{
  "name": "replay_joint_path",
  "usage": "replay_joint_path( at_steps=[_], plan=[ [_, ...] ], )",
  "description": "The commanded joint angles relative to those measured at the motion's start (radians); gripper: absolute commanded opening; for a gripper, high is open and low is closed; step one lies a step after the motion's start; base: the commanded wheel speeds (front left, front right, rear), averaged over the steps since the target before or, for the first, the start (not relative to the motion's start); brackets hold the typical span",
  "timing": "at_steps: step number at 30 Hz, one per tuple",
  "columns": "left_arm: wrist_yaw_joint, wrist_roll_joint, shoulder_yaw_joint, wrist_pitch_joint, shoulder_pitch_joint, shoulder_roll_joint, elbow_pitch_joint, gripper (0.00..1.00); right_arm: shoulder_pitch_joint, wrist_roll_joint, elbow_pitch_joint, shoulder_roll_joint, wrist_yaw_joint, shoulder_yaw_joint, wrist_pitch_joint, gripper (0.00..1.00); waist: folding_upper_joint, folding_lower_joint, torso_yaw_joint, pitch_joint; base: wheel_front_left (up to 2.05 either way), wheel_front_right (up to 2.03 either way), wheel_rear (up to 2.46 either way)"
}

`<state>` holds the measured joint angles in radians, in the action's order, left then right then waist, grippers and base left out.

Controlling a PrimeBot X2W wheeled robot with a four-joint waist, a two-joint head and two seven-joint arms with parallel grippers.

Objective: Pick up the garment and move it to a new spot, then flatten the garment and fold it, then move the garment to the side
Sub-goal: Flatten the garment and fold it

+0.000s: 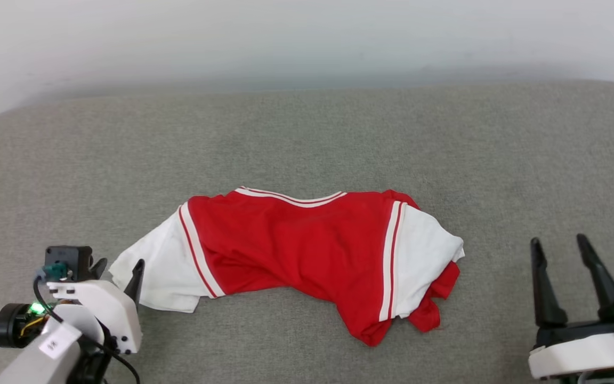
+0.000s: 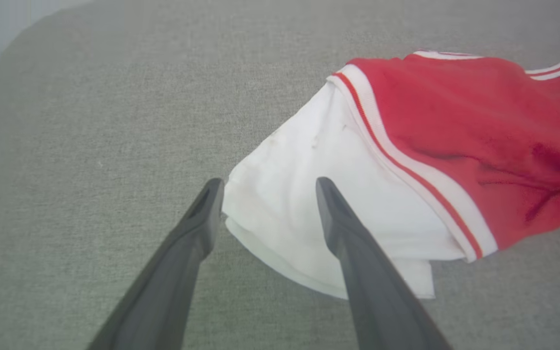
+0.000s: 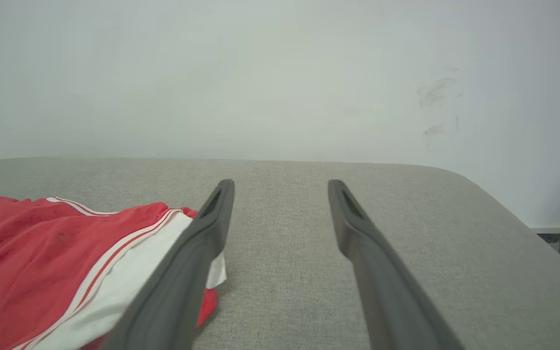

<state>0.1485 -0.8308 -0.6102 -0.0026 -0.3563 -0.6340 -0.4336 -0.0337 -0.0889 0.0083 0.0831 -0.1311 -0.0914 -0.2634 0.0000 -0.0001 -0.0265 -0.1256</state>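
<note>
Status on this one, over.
Left gripper open at white sleeve. Right gripper open, clear. Red white-sleeved jersey shirt rumpled on grey cushion. Nothing obstructing.

Soft, even, bright light; thin shadow under the garment (image 1: 296,250); mild blur at wide-angle wrist-view edges.

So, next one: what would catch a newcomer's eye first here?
The red garment with white sleeves and striped trim, lying rumpled in the middle of the grey padded surface. The left tool stands open right at the tip of one white sleeve, at the lower left of the head view. The right tool sits open and apart from the cloth at the lower right.
</note>
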Motion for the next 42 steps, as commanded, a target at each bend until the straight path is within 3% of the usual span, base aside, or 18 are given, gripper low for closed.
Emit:
replay_joint_path(
  at_steps=[1, 7, 14, 22, 26, 32, 37, 42],
  plan=[
    [0.02, 0.017, 0.005, -0.045, 0.023, 0.013, 0.016, 1.0, 0.026, -0.01, -0.013, 0.022, 0.001, -0.003, -0.002, 1.0, 0.0, 0.0001, 0.015, 0.016, 0.0, 0.0, 0.0],
    [0.083, 0.055, 0.02, -0.172, 0.053, 0.043, 0.068, 1.0, 0.085, -0.033, -0.029, 0.1, 0.001, 0.012, -0.002, 1.0, 0.0, 0.0001, 0.035, 0.029, 0.0, 0.0, 0.0],
    [0.173, 0.137, 0.049, -0.257, 0.09, 0.087, 0.136, 1.0, 0.211, -0.143, 0.027, 0.28, 0.001, 0.144, 0.022, 1.0, 0.0, 0.0001, 0.062, 0.034, 0.0, 0.0, 0.0],
    [0.228, 0.291, 0.176, -0.264, 0.169, 0.177, 0.278, 1.0, 0.382, -0.364, 0.033, 0.515, 0.001, 0.398, 0.281, 1.0, 0.0, 0.0001, 0.094, 0.014, 0.0, 0.0, 0.0],
    [0.215, 0.368, 0.241, -0.264, 0.212, 0.234, 0.325, 1.0, 0.454, -0.493, 0.026, 0.62, 0.001, 0.544, 0.461, 1.0, 0.0, 0.0001, 0.112, -0.006, 0.0, 0.0, 0.0],
    [0.17, 0.457, 0.321, -0.263, 0.245, 0.319, 0.346, 1.0, 0.56, -0.65, 0.028, 0.71, 0.001, 0.718, 0.707, 1.0, 0.0, 0.0001, 0.142, -0.05, 0.0, 0.0, 0.0],
    [0.124, 0.514, 0.369, -0.263, 0.24, 0.381, 0.345, 1.0, 0.645, -0.72, 0.089, 0.729, 0.001, 0.822, 0.84, 1.0, 0.0, 0.0001, 0.17, -0.099, 0.0, 0.0, 0.0],
    [0.079, 0.563, 0.402, -0.263, 0.214, 0.434, 0.335, 1.0, 0.705, -0.726, 0.199, 0.705, 0.001, 0.915, 0.88, 1.0, 0.0, 0.0001, 0.197, -0.149, 0.0, 0.0, 0.0]
  ],
)
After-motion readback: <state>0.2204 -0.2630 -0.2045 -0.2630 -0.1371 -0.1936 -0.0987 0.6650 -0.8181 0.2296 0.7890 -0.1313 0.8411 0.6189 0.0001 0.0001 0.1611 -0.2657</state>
